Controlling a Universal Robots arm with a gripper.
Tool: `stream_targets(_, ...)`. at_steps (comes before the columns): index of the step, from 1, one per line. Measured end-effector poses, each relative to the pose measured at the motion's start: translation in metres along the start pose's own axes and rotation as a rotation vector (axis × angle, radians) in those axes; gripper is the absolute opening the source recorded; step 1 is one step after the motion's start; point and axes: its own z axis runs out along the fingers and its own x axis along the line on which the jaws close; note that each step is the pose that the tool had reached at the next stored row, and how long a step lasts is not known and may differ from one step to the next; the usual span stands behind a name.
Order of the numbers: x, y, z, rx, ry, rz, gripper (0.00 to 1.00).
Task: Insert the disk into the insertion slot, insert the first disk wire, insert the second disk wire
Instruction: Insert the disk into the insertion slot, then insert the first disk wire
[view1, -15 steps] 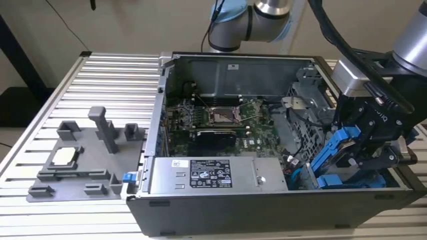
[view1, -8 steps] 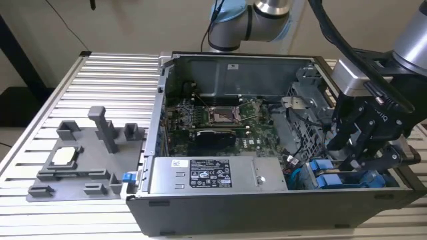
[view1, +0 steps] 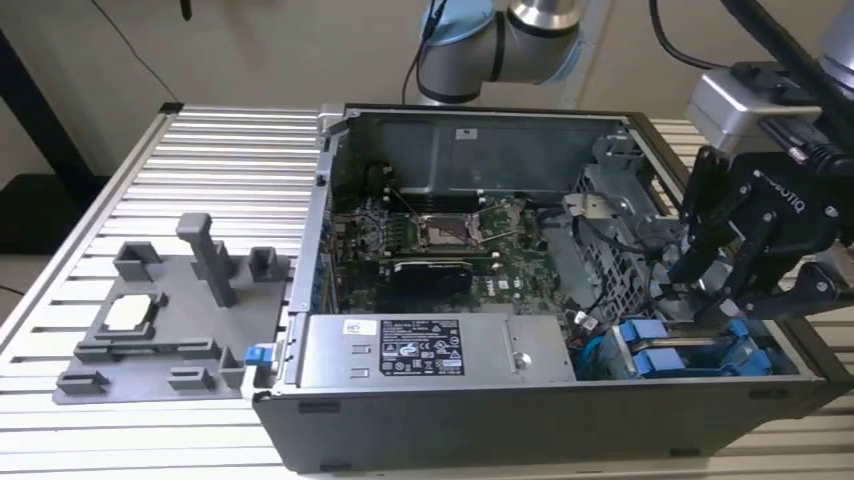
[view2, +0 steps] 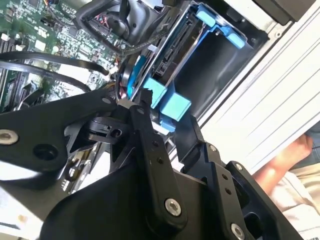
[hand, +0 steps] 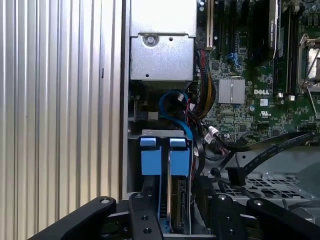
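Disk-insertion step, seemingly near done: silver-grey metal hard drive in blue plastic carrier (hand: 178, 200) sits deep in grey sheet-metal bay (hand: 165, 133). Over it, black claw (view1: 717, 295), fingers apart, straddling. Final seating likely needs straight push.

A matt black gripper (hand: 180, 217) of hard, smooth make is recorded. Between its fingers, the flat silver-grey bare-metal disk (hand: 176, 200) is seen, clipped in a glossy bright blue plastic carrier frame (hand: 179, 160). Beside the gripper, a ribbed satin aluminium table top (hand: 60, 100) is noted.

Ribbed aluminium table (view1: 200, 140) carries open grey computer case (view1: 534, 420); grey plastic fixture plate (view1: 140, 375) beside it, exterior view's left.
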Motion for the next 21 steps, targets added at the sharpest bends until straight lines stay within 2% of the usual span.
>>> stream_targets(2,0.0000,0.0002,-0.0042,-0.0001,0.0011,0.000,0.47)
stream_targets(5,-0.0014,0.0002,-0.0042,0.0021,0.0040,0.000,0.47)
stream_targets(6,-0.0017,0.0002,-0.0041,0.0142,0.0041,0.000,0.47)
stream_targets(17,-0.0020,0.0009,-0.0040,0.2127,0.0065,-0.003,0.47)
stream_targets(18,-0.0024,0.0009,-0.0037,0.2247,0.0066,-0.005,0.47)
stream_targets(19,-0.0029,0.0009,-0.0032,0.2289,0.0061,-0.010,0.47)
stream_targets(21,-0.0032,0.0008,-0.0029,0.2292,0.0047,-0.033,0.47)
